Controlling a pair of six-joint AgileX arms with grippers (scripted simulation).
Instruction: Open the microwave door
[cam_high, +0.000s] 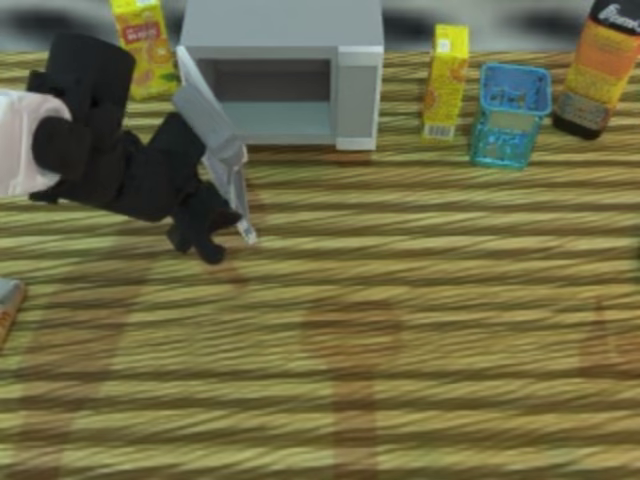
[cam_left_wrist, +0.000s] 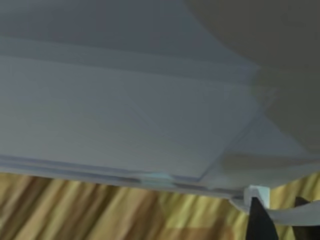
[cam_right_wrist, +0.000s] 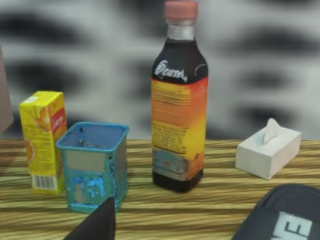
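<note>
The microwave (cam_high: 285, 25) stands at the back of the table, its pale cavity (cam_high: 275, 95) exposed. The microwave door (cam_high: 205, 110) is swung out toward the left and front, hinged at the oven's left side. My left gripper (cam_high: 222, 215) is shut on the door's bar handle (cam_high: 240, 195) at the door's free edge. In the left wrist view the door panel (cam_left_wrist: 125, 115) fills the frame, and my left gripper (cam_left_wrist: 282, 216) has its dark fingers (cam_left_wrist: 260, 220) on either side of the pale handle (cam_left_wrist: 295, 214). My right gripper (cam_right_wrist: 150, 235) is out of the top view and open, facing the right-hand objects.
A yellow juice carton (cam_high: 143, 45) stands left of the microwave and another (cam_high: 447, 80) stands right of it. Further right are a blue basket (cam_high: 512, 115) and a dark bottle (cam_high: 600, 65). A white tissue box (cam_right_wrist: 268, 150) and a black lettered object (cam_right_wrist: 285, 220) are near my right gripper.
</note>
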